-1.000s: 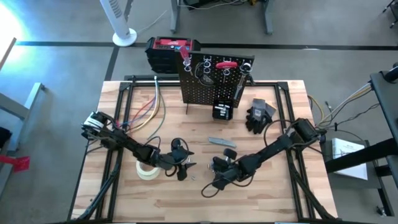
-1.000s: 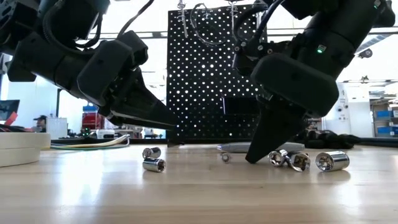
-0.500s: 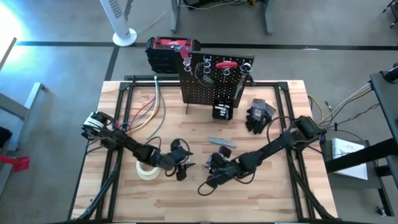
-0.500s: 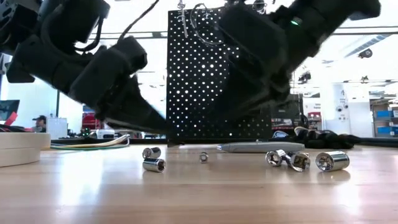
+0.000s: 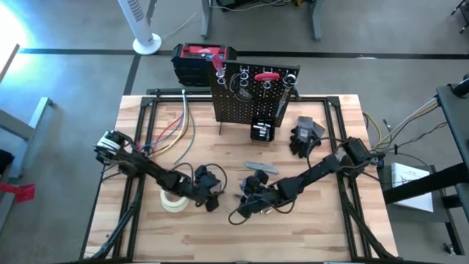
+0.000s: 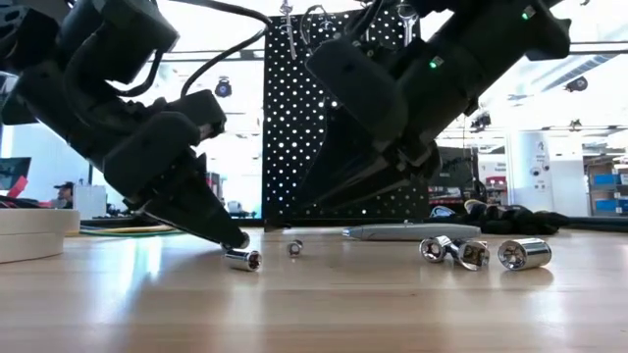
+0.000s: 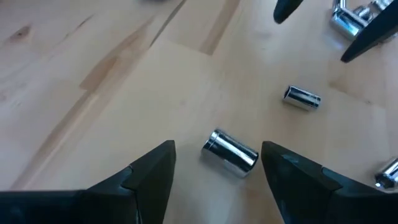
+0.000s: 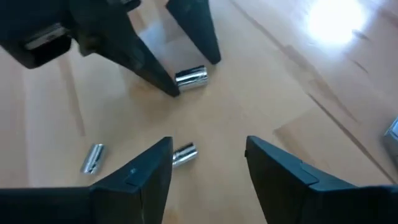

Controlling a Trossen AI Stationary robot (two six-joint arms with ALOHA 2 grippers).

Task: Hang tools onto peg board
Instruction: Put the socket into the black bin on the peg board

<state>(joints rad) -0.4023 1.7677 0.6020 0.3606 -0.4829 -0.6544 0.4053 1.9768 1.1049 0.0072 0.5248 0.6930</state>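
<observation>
The black peg board (image 5: 253, 92) stands upright at the table's far side, with a red-handled tool (image 5: 265, 75) and silvery ones hanging along its top. Silvery bits lie loose on the wood. My left gripper (image 7: 217, 165) is open, tipped down, with one bit (image 7: 230, 151) lying on its side between its fingertips and a gap on each side. My right gripper (image 8: 208, 158) is open above the table, facing the left one. A smaller bit (image 8: 185, 154) lies between its fingers, untouched. More bits (image 6: 471, 253) and a grey tool (image 5: 261, 168) lie to the right.
A whitish tape roll (image 5: 174, 202) lies just left of my left arm. Black gloves (image 5: 304, 136) and a small black bin (image 5: 261, 130) sit near the board's foot. A red-and-black box (image 5: 201, 62) stands behind the board. Coloured cables (image 5: 172, 132) run along the far left.
My right gripper has lifted its tip off the wood, gone toward the table's left edge and opened. The small bit beside it has rolled left along the table. My left gripper has tipped downward, and its fingertips now stand around a bit.
</observation>
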